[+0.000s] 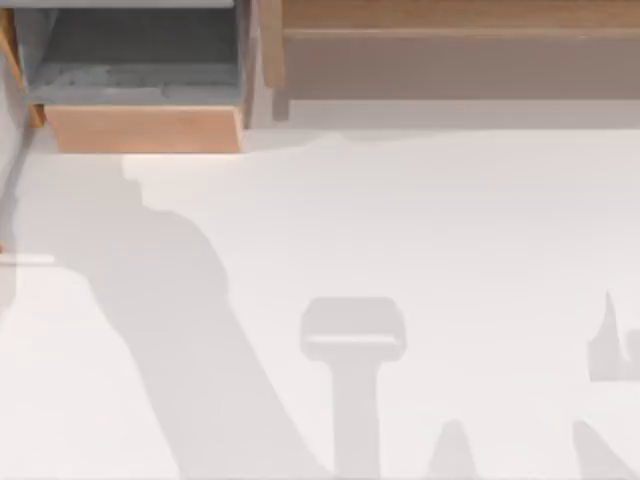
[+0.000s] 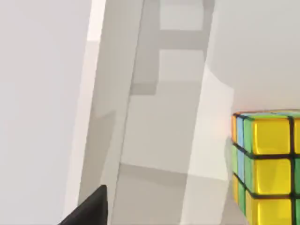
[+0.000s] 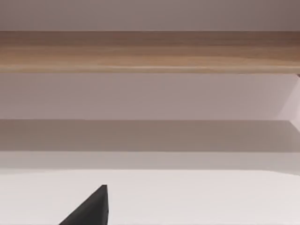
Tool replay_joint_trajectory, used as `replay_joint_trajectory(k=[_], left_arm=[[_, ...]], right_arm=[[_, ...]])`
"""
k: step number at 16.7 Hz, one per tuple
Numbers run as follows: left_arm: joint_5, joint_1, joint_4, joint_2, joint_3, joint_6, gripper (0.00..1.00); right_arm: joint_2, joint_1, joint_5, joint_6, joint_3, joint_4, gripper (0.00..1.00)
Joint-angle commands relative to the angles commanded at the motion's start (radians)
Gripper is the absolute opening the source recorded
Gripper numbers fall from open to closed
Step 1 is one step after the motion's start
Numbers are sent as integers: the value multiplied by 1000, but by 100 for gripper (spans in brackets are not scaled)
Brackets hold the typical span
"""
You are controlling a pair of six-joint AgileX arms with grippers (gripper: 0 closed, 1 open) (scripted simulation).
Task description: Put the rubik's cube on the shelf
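The rubik's cube (image 2: 268, 165) stands on the white bench (image 1: 420, 230), seen close in the left wrist view. The shelf (image 1: 460, 15) runs along the bench's far edge, beside the grey compartment (image 1: 140, 60). Whether either tool is spread or pressed together, I cannot tell.

One small rubik's cube (image 2: 269, 164) of mostly yellow tiles with green and blue. One long light-brown wooden shelf (image 1: 460, 15) with grey-brown front. One grey box-like compartment (image 1: 140, 70) with wooden front. One white table (image 1: 420, 230).
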Motion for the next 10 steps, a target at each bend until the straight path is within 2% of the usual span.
replay_joint_trajectory(k=[4,10], left_arm=[[2,-56,-145,56,59,-103,100],[2,-61,-159,61,63,-114,100]], right_arm=[[0,0,0,0,0,0,100],[0,0,0,0,0,0,100]])
